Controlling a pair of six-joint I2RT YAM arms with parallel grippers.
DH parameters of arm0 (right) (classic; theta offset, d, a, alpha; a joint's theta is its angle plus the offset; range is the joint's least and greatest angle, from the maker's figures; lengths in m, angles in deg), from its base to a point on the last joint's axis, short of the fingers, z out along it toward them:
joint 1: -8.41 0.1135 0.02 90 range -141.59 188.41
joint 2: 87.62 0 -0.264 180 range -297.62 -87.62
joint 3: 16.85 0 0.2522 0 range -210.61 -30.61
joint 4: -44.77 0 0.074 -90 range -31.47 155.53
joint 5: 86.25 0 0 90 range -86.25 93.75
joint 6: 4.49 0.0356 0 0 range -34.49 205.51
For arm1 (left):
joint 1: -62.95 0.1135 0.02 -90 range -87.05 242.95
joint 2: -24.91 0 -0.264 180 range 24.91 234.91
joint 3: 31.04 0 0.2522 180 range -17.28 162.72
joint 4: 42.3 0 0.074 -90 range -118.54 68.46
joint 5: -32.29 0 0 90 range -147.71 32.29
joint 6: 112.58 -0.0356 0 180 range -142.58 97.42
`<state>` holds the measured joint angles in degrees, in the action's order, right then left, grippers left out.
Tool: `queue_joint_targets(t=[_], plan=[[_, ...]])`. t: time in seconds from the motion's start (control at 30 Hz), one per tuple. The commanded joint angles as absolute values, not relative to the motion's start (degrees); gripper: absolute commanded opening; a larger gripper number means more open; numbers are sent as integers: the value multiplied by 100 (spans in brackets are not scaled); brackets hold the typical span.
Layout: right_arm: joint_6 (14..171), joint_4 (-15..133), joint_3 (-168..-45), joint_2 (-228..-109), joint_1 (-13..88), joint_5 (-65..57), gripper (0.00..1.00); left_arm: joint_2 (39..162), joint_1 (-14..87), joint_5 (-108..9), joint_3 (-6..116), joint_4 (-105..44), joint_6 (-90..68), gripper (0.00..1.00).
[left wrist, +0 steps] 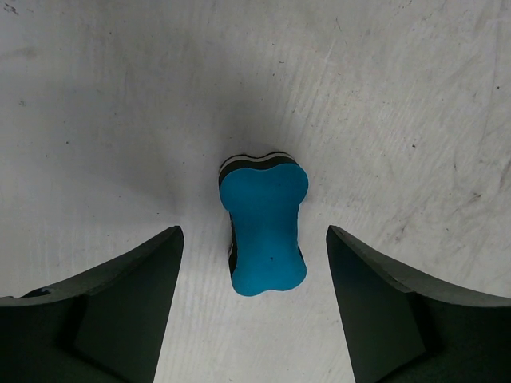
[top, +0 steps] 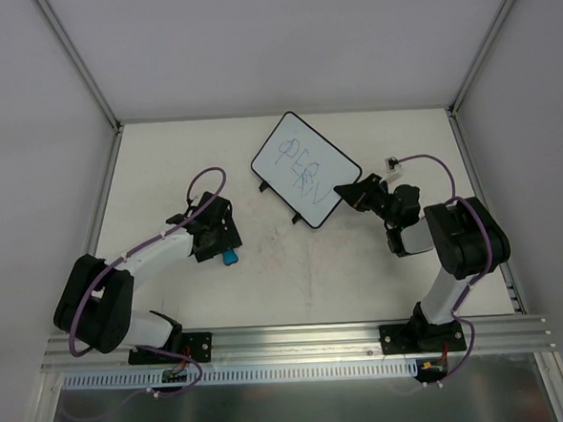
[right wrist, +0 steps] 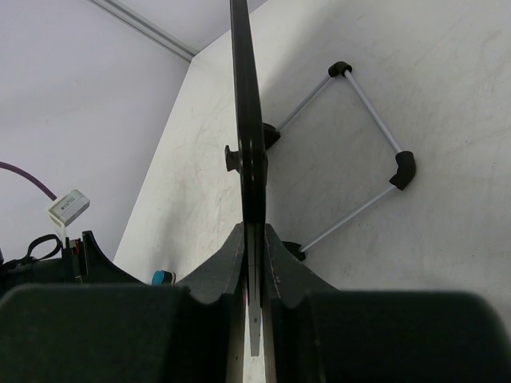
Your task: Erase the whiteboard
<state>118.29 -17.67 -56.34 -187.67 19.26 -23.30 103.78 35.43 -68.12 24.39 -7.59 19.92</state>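
Observation:
The whiteboard [top: 303, 167] is a white board with a black rim and blue scribbles, tilted at the back middle of the table. My right gripper [top: 349, 192] is shut on its near right corner. In the right wrist view the whiteboard [right wrist: 246, 120] shows edge-on, pinched between the jaws of the right gripper [right wrist: 254, 235]. A blue bone-shaped eraser [left wrist: 263, 231] lies flat on the table. My left gripper [left wrist: 254, 231] stands open around it, with a gap on each side of it. From above, the eraser [top: 230, 258] peeks out under the left gripper [top: 222, 248].
A thin wire stand with black corners [right wrist: 369, 152] lies on the table behind the board. A small white box on a purple cable [top: 391, 164] sits at the right. Grey walls and metal rails [top: 99, 198] bound the table.

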Motion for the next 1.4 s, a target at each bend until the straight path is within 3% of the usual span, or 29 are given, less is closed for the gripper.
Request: queue_joint_targets(t=[0.0, 0.27, 0.6, 0.73, 1.2, 1.27, 1.37], plan=[[11627, -2865, -5759, -18869, 1930, -2156, 2, 10454, 3457, -6746, 2658, -622, 2066, 73], [11636, -2865, -5750, -18860, 1939, -2156, 2, 10603, 3448, -6799, 2746, -622, 2057, 65], [11654, -2883, -5750, -18878, 1931, -2165, 1, 10876, 3430, -6773, 2886, -622, 2022, 62], [11645, -2883, -5768, -18887, 1930, -2165, 1, 10990, 3430, -6755, 2965, -622, 1987, 52], [11654, -2883, -5777, -18878, 1939, -2182, 0, 11104, 3430, -6711, 2992, -622, 1969, 45], [11662, -2883, -5777, -18878, 1930, -2183, 0, 11061, 3439, -6720, 2974, -622, 1961, 38], [11671, -2883, -5777, -18878, 1939, -2183, 0, 10990, 3430, -6729, 2948, -622, 1978, 37]])
